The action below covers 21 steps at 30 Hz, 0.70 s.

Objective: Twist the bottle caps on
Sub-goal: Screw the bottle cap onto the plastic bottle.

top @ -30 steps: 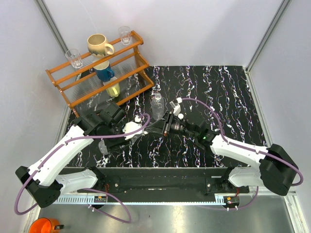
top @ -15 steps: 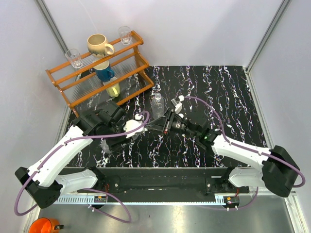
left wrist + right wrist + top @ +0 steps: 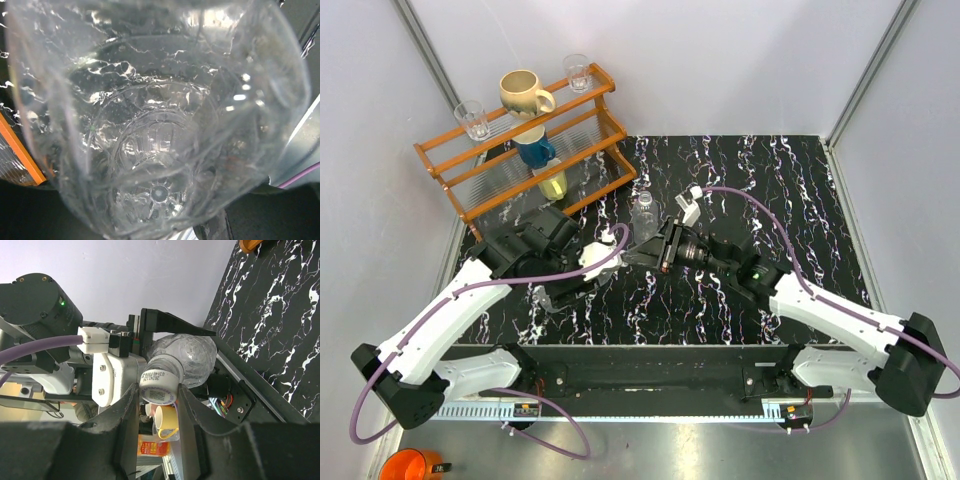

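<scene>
Reading the overhead view, we place the bottle (image 3: 187,352) held over the bench (image 3: 780,190), gripped around its body by the left claw (image 3: 610,262), its long axis running 9 to 3 o'clock with the neck toward 3. The right claw (image 3: 157,396), at 3 o'clock of it, is pinched on the cap (image 3: 159,387), which sits on the neck. We judge the coming twist must stay on that axis.

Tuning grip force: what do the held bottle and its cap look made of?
The bottle looks like thin clear plastic with a glossy finish: it is see-through, with crinkled highlights. The cap is probably opaque white plastic with a matte finish, and a code is printed on its side.
</scene>
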Available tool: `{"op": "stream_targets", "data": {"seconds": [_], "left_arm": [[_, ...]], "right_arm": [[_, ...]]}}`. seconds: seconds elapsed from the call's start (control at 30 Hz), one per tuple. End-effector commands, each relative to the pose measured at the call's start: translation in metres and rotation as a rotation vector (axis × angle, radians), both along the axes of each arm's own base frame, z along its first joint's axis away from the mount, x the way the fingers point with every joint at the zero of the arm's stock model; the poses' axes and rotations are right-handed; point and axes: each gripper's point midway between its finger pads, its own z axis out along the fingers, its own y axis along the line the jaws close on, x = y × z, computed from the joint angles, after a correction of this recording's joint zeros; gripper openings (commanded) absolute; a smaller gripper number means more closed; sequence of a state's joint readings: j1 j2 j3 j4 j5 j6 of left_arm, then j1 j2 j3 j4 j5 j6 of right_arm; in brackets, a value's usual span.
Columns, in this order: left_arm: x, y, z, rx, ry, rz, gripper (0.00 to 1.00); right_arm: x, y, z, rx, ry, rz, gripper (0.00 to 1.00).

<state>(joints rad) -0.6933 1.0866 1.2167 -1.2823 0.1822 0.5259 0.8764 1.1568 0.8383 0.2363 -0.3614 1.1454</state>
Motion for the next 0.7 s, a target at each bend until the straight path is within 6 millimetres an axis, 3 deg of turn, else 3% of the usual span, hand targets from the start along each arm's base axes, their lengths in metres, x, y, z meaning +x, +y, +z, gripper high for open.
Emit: {"op": "stream_targets", "data": {"seconds": [0.0, 0.17, 0.27, 0.4, 0.47, 0.67], "left_arm": [[0.027, -0.048, 0.026, -0.214, -0.117, -0.052, 0.09], [0.014, -0.046, 0.026, -0.221, -0.093, -0.107, 0.09], [0.005, -0.044, 0.019, -0.205, -0.065, -0.146, 0.09], [-0.001, -0.040, 0.012, -0.167, -0.064, -0.196, 0.09], [0.000, -0.033, 0.005, -0.122, -0.083, -0.209, 0.09], [-0.010, -0.017, -0.017, -0.028, -0.063, -0.260, 0.09]], "right_arm": [[-0.032, -0.003, -0.001, -0.043, -0.007, 0.128, 0.21], [-0.019, -0.032, -0.001, -0.032, -0.001, 0.067, 0.17], [-0.016, -0.037, 0.002, -0.048, -0.011, 0.076, 0.15], [-0.020, -0.035, 0.023, -0.048, -0.064, 0.169, 0.15], [-0.021, -0.037, 0.018, -0.086, -0.045, 0.188, 0.13], [-0.011, -0.056, 0.028, -0.126, -0.078, 0.181, 0.12]]}}
